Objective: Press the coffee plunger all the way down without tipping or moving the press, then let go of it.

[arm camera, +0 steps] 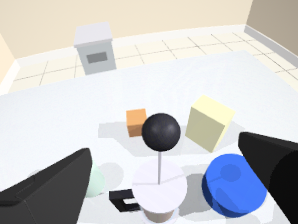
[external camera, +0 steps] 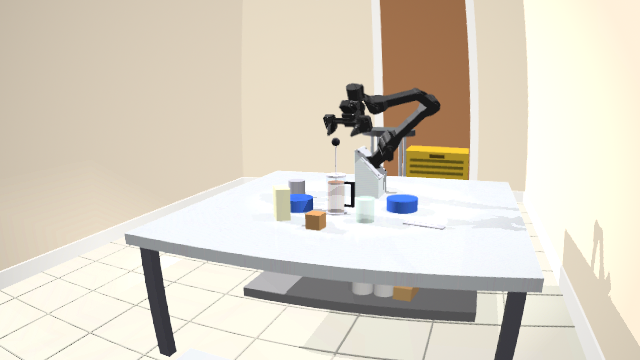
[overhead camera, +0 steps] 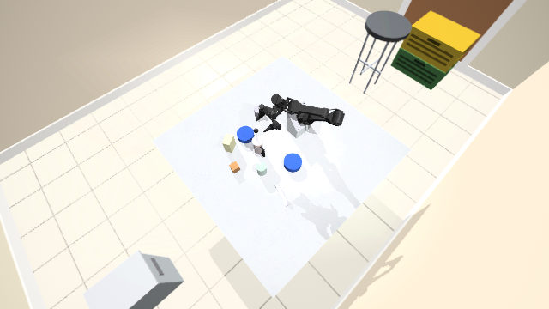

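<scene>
Because the press (external camera: 337,195) is a tall, narrow glass cylinder with its rod (external camera: 335,160) fully raised, it looks light and easy to topple, so I judge any sideways push on the knob (arm camera: 161,132) would lever it over or slide it on the smooth tabletop. The glass looks fragile and slick; the small round knob is the place to take hold of, or to bear down on from straight above. The press stands near the middle of the table (external camera: 450,260), toward the far edge, its black handle (external camera: 350,194) facing the right. The gripper (external camera: 345,124) hangs above and slightly behind the knob, apart from it, jaws spread nearly full wide and holding nothing. Around the press, a blue disc (external camera: 301,203) and a cream block (external camera: 282,203) stand just beside it toward the left edge, a grey can (external camera: 296,186) behind them, an orange cube (external camera: 315,220) and a pale cup (external camera: 365,209) toward the near edge, and a second blue disc (external camera: 402,203) toward the right. None rises to knob height, so the way down looks free; the crowding matters only if the press skids.
</scene>
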You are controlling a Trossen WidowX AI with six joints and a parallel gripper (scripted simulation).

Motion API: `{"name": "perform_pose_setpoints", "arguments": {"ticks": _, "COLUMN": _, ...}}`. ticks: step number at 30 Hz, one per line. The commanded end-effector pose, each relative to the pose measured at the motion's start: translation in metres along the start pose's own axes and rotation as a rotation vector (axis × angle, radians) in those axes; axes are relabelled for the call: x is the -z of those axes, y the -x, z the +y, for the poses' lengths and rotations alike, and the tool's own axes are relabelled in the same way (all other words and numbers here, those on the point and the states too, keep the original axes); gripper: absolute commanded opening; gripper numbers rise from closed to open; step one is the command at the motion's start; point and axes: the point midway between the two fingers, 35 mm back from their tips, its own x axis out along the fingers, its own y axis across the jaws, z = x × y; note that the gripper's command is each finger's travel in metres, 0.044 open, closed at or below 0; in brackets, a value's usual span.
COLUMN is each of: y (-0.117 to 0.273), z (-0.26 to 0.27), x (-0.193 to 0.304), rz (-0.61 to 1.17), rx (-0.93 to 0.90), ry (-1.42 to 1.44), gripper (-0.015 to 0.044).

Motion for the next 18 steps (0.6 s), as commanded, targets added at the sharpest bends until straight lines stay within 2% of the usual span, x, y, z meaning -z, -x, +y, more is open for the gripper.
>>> {"name": "perform_pose_setpoints", "arguments": {"ticks": 1, "y": -0.004, "z": 0.000, "x": 0.001, "rz": -0.002, "rx": 0.006, "ry": -0.001, "gripper": 0.0440}}
{"name": "perform_pose_setpoints", "arguments": {"ticks": 18, "y": -0.032, "z": 0.000, "x": 0.001, "rz": -0.003, "rx": 0.005, "ry": -0.001, "gripper": 0.0440}}
